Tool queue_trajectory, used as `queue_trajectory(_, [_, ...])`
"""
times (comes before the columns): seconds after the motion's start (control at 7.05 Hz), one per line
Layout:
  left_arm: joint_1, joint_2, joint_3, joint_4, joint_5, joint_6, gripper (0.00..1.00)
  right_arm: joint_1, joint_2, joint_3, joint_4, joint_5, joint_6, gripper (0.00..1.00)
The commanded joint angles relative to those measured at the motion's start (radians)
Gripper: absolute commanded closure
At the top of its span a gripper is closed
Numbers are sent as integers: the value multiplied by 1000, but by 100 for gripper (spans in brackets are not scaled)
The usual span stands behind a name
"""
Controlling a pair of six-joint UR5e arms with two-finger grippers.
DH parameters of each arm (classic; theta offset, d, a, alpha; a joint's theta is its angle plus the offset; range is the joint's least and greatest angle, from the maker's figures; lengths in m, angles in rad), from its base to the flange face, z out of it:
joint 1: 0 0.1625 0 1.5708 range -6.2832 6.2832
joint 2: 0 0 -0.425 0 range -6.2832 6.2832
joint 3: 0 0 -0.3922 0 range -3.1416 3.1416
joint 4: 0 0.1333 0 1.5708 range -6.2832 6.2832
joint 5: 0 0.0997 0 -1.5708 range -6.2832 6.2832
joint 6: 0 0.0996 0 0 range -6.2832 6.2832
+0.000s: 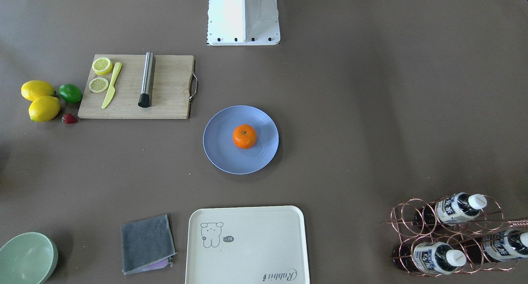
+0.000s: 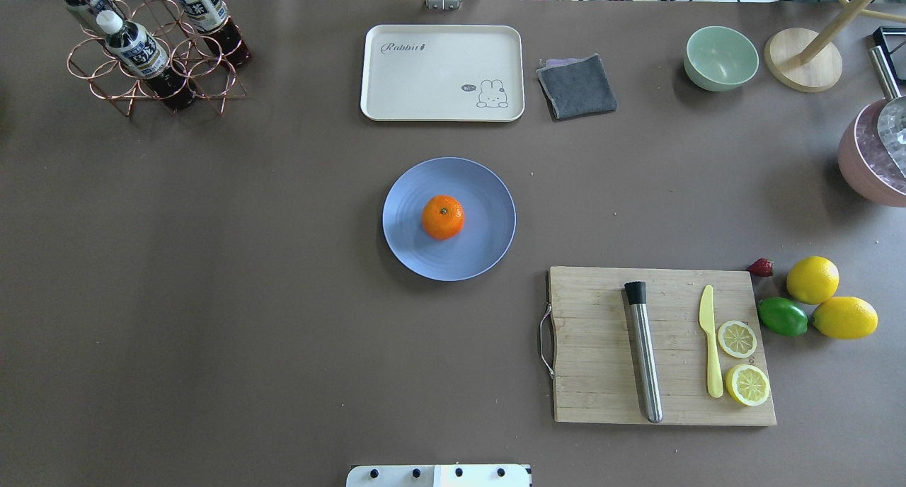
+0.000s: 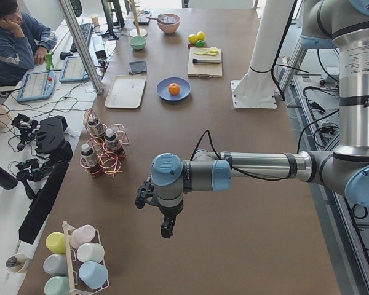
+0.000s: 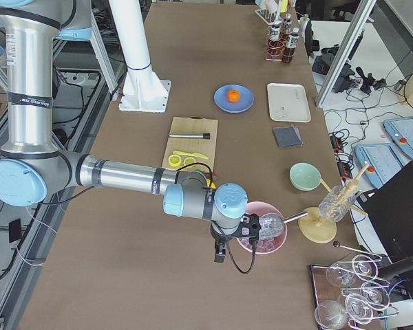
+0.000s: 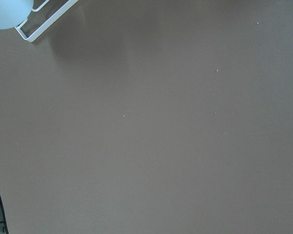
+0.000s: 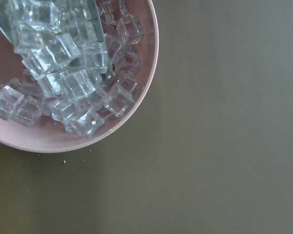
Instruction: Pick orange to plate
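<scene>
Brown matte surface holds a round pale blue-lavender plate (image 1: 222, 152), with the small round orange (image 1: 244, 136) resting near the plate's centre. Both arms hang at the surface's 2 ends, well apart from it; whether their jaws are released or clenched I cannot tell. A low sweep by the right arm (image 4: 124, 180) could clip the pink bowl of ice cubes (image 6: 53, 141) beside it.

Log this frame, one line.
orange: on plate | left gripper: far from plate, state unclear | right gripper: by ice bowl, state unclear
</scene>
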Motion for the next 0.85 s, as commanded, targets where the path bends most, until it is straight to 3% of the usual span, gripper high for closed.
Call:
queue_trajectory(0.0, [0, -1, 9, -6, 3, -9, 2, 0, -2, 1, 0, 2, -1, 0])
queue_trajectory(0.71, [-3, 5, 13, -8, 5, -11, 2, 0, -2, 5, 0, 17, -1, 0])
